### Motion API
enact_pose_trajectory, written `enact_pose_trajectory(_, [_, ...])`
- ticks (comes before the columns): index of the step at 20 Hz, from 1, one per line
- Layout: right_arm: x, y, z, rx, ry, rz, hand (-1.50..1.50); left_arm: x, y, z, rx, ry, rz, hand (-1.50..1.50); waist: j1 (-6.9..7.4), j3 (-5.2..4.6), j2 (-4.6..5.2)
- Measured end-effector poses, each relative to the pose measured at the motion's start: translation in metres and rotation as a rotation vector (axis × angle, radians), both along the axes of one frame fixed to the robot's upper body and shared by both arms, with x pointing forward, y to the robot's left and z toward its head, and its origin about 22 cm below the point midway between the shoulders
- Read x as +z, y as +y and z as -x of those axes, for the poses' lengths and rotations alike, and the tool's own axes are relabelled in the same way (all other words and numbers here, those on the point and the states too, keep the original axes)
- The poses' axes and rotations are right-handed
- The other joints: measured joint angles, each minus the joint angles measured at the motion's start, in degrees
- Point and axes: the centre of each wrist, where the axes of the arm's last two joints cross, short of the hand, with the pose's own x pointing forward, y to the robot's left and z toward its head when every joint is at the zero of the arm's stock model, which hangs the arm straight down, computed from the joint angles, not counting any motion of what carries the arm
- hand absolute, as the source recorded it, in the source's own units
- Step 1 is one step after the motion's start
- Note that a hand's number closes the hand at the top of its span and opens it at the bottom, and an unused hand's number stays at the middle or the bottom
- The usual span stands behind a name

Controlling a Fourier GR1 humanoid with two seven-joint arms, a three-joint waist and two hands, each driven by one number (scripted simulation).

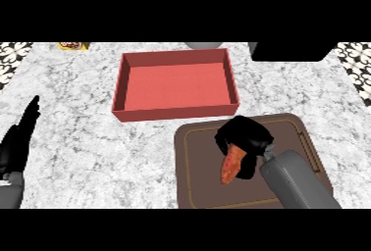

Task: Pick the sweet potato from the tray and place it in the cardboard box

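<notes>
A: Well, what could have gone wrong on that counter?

B: The reddish cardboard box stood just beyond the tray. I judged that a low carry could knock the potato against the near side of the box.

A: And the grip?

B: The right hand was over the tray, with its fingers curled round the upper end of the sweet potato. The long lower end stuck out below the hand, so I thought it could swing or slip out. I could not tell if it touched the tray. The left hand rested open at the left edge, with straight fingers.
</notes>
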Motion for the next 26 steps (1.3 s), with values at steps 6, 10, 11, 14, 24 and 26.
enact_pose_trajectory(6, [-0.013,-0.026,0.011,-0.599,-0.047,0.039,1.50,-0.006,0.014,0.012,0.067,0.022,-0.004,0.00,-4.05,-0.12,-1.12])
enact_pose_trajectory(10, [-0.006,-0.022,0.019,-0.942,-0.152,0.089,1.50,-0.009,0.018,0.018,0.085,0.034,-0.008,0.00,-4.87,-0.17,-1.45])
enact_pose_trajectory(11, [-0.001,-0.017,0.021,-1.006,-0.185,0.093,1.50,-0.009,0.019,0.018,0.085,0.036,-0.007,0.00,-4.71,-0.16,-1.49])
enact_pose_trajectory(14, [0.023,0.004,0.030,-1.141,-0.319,0.088,1.50,-0.004,0.020,0.016,0.075,0.035,-0.006,0.00,-3.99,-0.11,-1.39])
enact_pose_trajectory(24, [0.121,0.097,0.066,-1.137,-0.648,-0.027,1.50,0.001,0.004,0.003,0.005,0.010,-0.004,0.00,-0.22,0.11,-0.12])
enact_pose_trajectory(26, [0.136,0.107,0.058,-1.107,-0.652,-0.068,1.50,0.001,0.002,0.000,0.000,0.007,-0.005,0.00,0.23,0.14,0.08])
